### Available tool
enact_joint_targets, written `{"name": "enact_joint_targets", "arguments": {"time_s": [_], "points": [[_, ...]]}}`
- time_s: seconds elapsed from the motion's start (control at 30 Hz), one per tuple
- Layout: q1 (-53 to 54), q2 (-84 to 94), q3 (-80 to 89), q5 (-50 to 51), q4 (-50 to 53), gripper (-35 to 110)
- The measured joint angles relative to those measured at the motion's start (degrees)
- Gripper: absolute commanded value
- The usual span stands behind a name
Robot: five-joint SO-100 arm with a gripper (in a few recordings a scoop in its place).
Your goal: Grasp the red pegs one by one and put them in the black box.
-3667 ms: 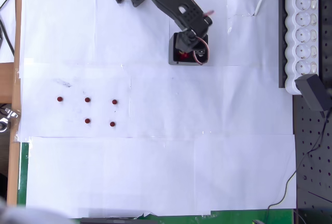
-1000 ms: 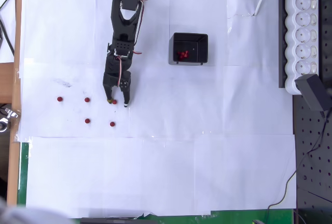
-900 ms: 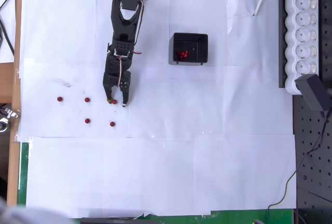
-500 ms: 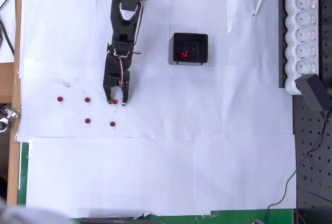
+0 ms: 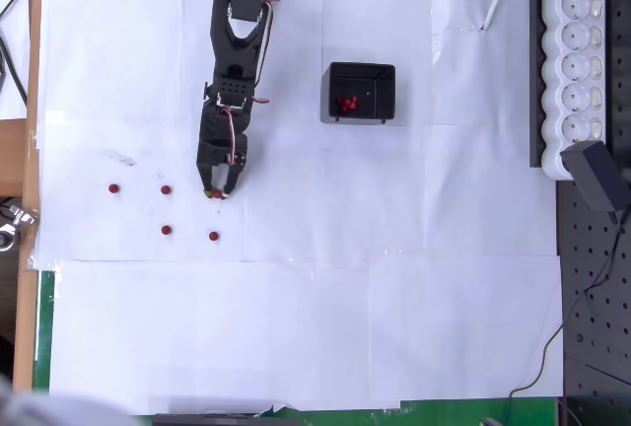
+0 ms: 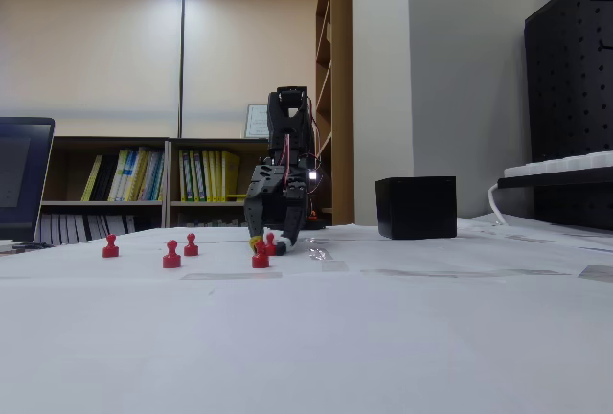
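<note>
Red peg [image 5: 216, 193] half-hidden between closed jaws

Glossy red pegs [image 6: 171, 255], white paper [image 5: 394, 278]

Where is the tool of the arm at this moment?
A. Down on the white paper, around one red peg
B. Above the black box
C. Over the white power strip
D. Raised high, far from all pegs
A: in the overhead view the tool sits low on the paper with a red peg between its fingertips, well left of the black box.
</note>
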Motion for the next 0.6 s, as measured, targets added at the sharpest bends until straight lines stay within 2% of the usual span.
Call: {"name": "enact_joint_targets", "arguments": {"time_s": [0.1,0.23,0.4,0.6], "points": [[0.0,-2.9,-0.18,-1.67,4.83,0],[0.0,-11.69,-0.7,-5.62,20.83,0],[-3.78,-24.52,8.09,-13.1,54.76,0],[-15.91,-31.46,30.32,-24.08,98.61,0]]}}
